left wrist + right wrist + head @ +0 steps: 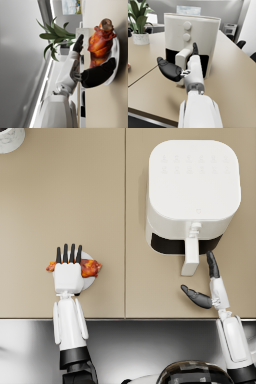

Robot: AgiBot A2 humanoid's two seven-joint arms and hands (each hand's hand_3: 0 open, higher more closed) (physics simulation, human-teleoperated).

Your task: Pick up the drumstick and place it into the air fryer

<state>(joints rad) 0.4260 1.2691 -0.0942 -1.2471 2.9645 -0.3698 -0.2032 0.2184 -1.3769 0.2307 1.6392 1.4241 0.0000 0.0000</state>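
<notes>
Fingers (68,253) of left hand (67,273) over drumstick (100,46), grip unclear, right hand (175,70) spread beside air fryer (192,183) handle

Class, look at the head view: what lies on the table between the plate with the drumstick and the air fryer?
Nothing: between the plate holding the drumstick and the air fryer the head view shows only bare table with a seam line.
</notes>
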